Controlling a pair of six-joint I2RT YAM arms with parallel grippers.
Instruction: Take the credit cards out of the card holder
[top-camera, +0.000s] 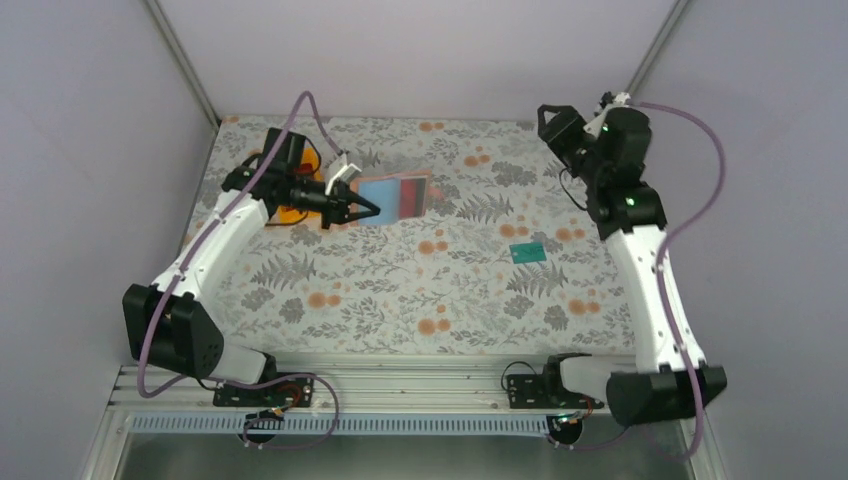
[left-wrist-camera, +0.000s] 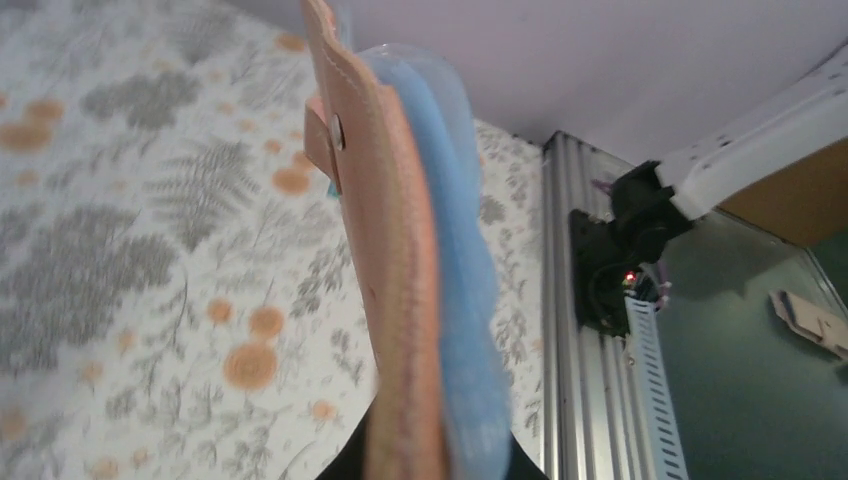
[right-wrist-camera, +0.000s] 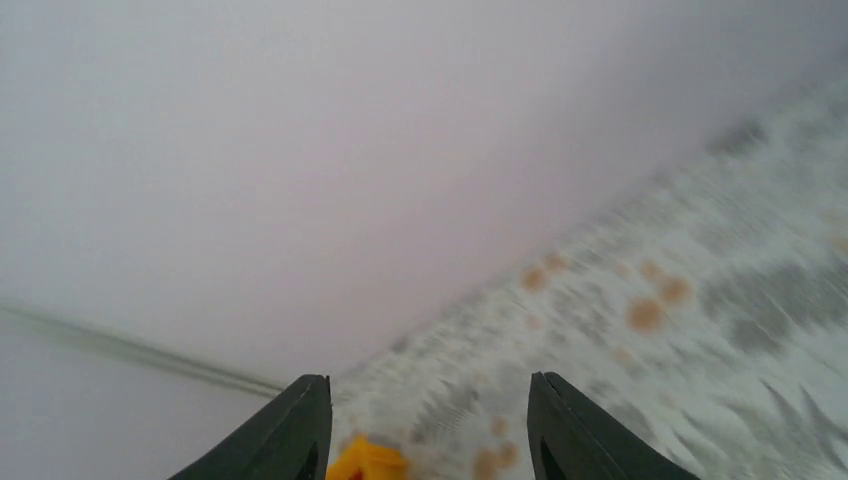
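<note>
Reaching high over the far left of the flowered desk (top-camera: 400, 300), the left arm is stretched nearly straight from its base. The left tool (top-camera: 368, 209) points right and is clamped on the left edge of the card holder (top-camera: 398, 195). From above, the card holder is open with its pale blue lining facing up. Red credit cards (top-camera: 411, 192) show in its right half, too small to count. The card holder is lifted clear of the desk. The left wrist view shows it edge-on, with the tan outer skin and snap stud on the left and the blue lining on the right. Only a dark sliver of the left tool shows at the bottom edge, so the pads are hidden. One teal-green card (top-camera: 527, 252) lies flat on the desk, well apart from the card holder and nearer the right arm. Behind the left tool, an orange tray (top-camera: 293, 214) is mostly covered by wrist and cable. The right arm stands raised at the far right, forearm steep and wrist folded towards the back wall. The right tool (right-wrist-camera: 428, 382) has its fingers spread with nothing between them. Its own view is smeared, and an orange blob at the bottom edge cannot be identified
</note>
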